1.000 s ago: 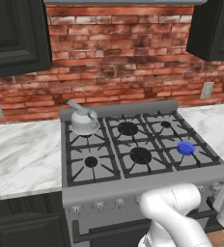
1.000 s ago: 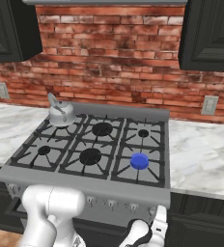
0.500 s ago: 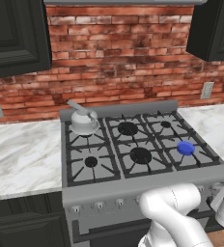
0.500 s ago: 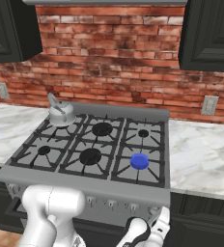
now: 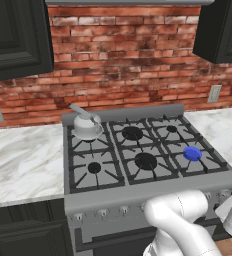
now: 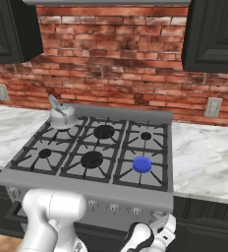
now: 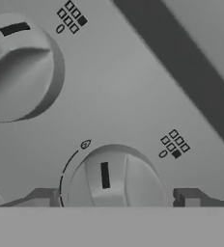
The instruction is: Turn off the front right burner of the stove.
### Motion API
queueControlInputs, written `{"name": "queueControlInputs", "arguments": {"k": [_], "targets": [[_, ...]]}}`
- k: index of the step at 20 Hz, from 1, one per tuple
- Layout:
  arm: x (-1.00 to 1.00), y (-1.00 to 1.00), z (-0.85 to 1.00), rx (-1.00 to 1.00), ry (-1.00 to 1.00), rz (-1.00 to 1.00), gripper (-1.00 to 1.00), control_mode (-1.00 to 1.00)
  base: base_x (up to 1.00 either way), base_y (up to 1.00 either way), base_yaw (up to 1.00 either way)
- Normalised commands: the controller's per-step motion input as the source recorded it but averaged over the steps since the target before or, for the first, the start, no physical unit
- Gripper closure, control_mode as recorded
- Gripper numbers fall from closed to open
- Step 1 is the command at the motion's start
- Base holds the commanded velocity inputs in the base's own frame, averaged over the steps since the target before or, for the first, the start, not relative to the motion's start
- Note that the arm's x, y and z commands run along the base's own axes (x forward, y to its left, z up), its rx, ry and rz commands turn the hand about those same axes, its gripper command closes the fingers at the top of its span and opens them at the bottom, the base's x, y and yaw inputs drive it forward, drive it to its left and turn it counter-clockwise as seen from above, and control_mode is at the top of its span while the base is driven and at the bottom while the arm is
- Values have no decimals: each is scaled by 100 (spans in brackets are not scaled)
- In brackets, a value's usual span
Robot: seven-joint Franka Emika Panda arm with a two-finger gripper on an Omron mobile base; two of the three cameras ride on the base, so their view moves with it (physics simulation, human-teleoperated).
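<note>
Stove (image 5: 153,192) unmoved | front right burner (image 5: 192,153) still blue | fingers (image 7: 189,197) flank knob (image 7: 115,177)

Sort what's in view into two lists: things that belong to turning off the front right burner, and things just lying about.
Job:
- front right burner, lit blue
- stove
- knob between the jaws in the hand view
- gripper, jaws apart either side of that knob

Lying about:
- kettle on the back left burner
- neighbouring knob
- wall outlets
</note>
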Motion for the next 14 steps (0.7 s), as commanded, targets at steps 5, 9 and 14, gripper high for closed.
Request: {"name": "queueControlInputs", "arguments": {"k": [5, 9, 14], "targets": [[0, 18, 0, 43, -4, -16, 100, -100, 0, 0, 0], [0, 14, 0, 48, 0, -20, 100, -100, 0, 0, 0], [0, 7, 0, 51, 0, -21, 100, -100, 0, 0, 0]]}}
